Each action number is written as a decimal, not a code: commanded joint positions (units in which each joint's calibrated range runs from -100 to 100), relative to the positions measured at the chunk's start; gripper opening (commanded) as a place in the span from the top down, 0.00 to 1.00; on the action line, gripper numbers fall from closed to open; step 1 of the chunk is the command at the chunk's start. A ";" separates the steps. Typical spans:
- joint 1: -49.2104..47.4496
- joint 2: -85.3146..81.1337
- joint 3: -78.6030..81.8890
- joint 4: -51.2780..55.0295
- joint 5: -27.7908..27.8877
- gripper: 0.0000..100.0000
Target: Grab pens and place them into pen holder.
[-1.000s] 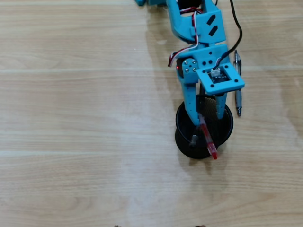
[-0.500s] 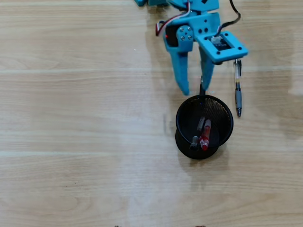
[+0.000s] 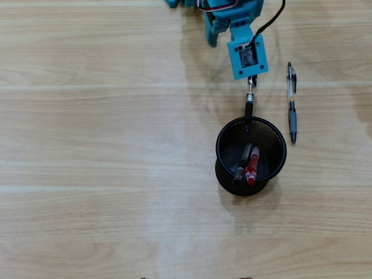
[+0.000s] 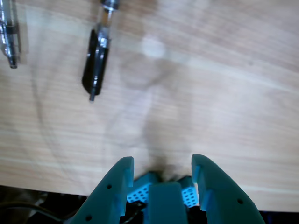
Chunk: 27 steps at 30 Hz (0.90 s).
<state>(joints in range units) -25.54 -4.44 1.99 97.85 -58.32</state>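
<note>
**Two Pens in the Cup, Two on the Table**

A pale wooden table (image 3: 87, 145) fills the overhead view, its planks running left to right. At the far edge, right of centre, sits the blue arm (image 3: 232, 23), folded back with its camera block facing up. Its gripper (image 4: 161, 169) enters the wrist view from the near edge, the two blue fingers (image 4: 117, 179) standing apart with nothing between them and only bare wood beyond.

Near the middle right of the overhead view stands the pen holder (image 3: 279, 148), a round black mesh cup. Inside it lie two pens side by side, the red pen (image 3: 252, 165) to the right and a dark-ended pen (image 3: 243, 163) to the left, both with their near ends against the cup's near wall.

A clear pen with a black end (image 3: 249, 102) lies on the table between arm and cup, its near tip touching or just crossing the cup's far rim. In the wrist view its black clip end (image 4: 96, 63) shows left of centre. Right of the cup, apart from it, lies the grey-sleeved pen (image 3: 292, 104), running far to near
</note>
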 commanded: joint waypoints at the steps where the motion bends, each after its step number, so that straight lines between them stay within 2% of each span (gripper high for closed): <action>1: -4.06 2.25 -0.86 -1.28 -4.93 0.85; 7: -7.04 7.74 2.67 -18.65 -6.29 0.85; 11: -7.61 9.85 8.10 -28.19 -6.19 0.77; 14: -7.93 10.19 11.72 -33.26 -6.19 0.72; 27: -7.61 10.70 22.05 -48.30 -6.19 0.72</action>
<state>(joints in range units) -33.31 6.47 23.06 52.20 -64.21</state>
